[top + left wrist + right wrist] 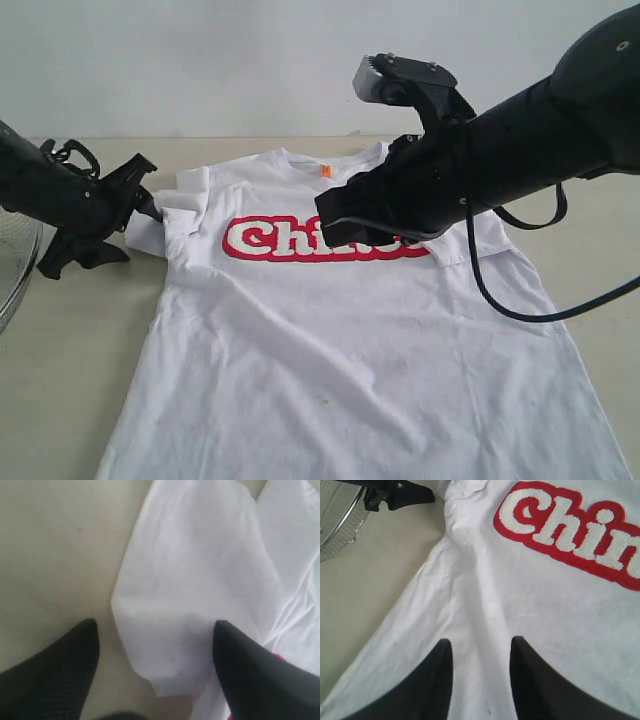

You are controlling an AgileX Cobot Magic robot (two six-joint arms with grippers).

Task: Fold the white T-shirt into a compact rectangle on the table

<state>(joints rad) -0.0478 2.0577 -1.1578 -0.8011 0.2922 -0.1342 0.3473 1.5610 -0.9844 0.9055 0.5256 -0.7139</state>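
Note:
The white T-shirt (330,340) lies front up on the table (70,350), its red print (270,238) partly hidden behind my right arm. My left gripper (148,200) is at the bunched sleeve (180,205) on the left. In the left wrist view its jaws (155,624) stand wide open, with the sleeve end (190,590) lying between them and one finger over bare table. My right gripper (345,220) hovers above the chest. Its fingers (481,642) are apart over a soft fabric ridge (485,595), gripping nothing, beside the red letters (560,525).
A round wire-mesh basket (15,270) sits at the table's left edge, close to my left arm; it shows in the right wrist view too (340,520). A black cable (500,290) hangs from the right arm over the shirt's right side.

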